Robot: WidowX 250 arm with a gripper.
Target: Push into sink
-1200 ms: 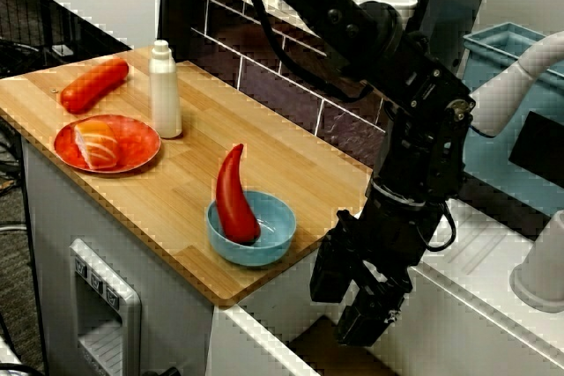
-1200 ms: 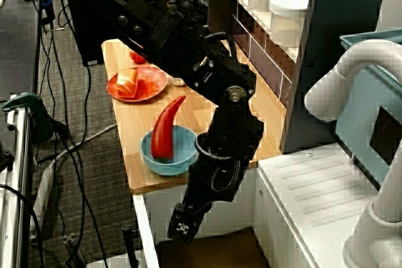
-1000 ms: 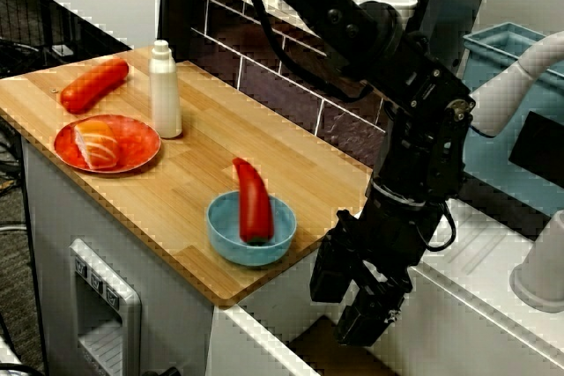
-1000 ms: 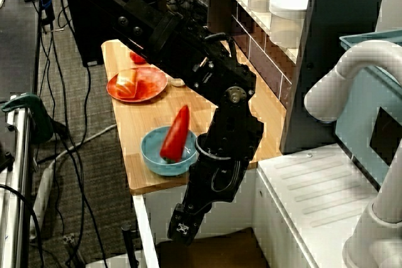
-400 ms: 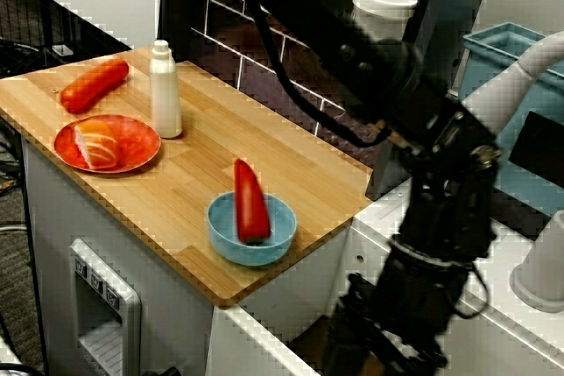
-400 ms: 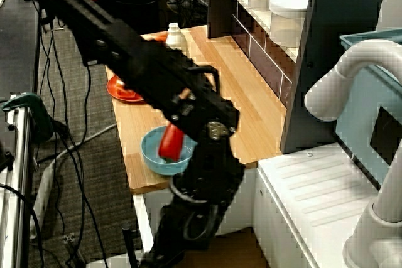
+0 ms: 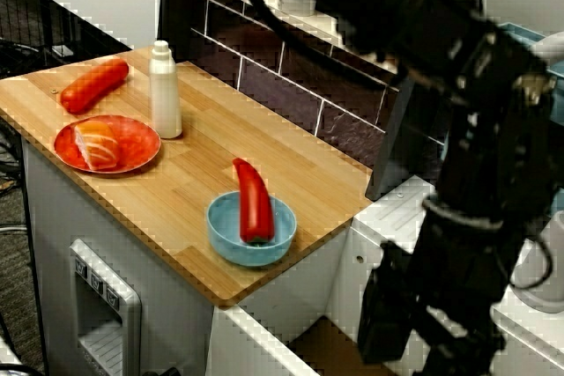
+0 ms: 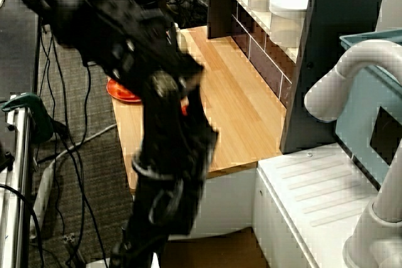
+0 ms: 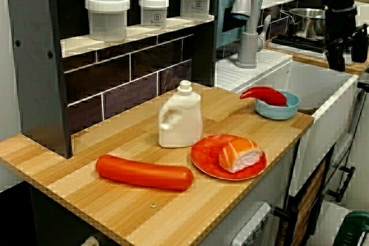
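Note:
A blue bowl (image 7: 251,233) holding a red pepper (image 7: 254,201) sits on the wooden counter, close to the edge that borders the sink (image 7: 322,346). The side view shows the same bowl (image 9: 277,106) and pepper (image 9: 263,93) beside the white-walled sink (image 9: 314,82). My gripper (image 7: 438,347) hangs blurred over the basin, right of the bowl and apart from it. From the side, the gripper (image 9: 335,63) is above the sink's far side. In the second front view the blurred arm (image 8: 166,155) hides the bowl. Whether the fingers are open or shut does not show.
A white bottle (image 9: 180,116), a red plate (image 9: 207,159) with a bread piece (image 9: 239,154) and a long red sausage (image 9: 144,171) lie further along the counter. Jars (image 9: 107,16) stand on the dark shelf. A grey faucet (image 9: 248,21) rises behind the sink.
The arm has swung out from beside the bowl, across the basin and away from the counter. The pepper shifted in the bowl earlier on. The bowl has stayed put.

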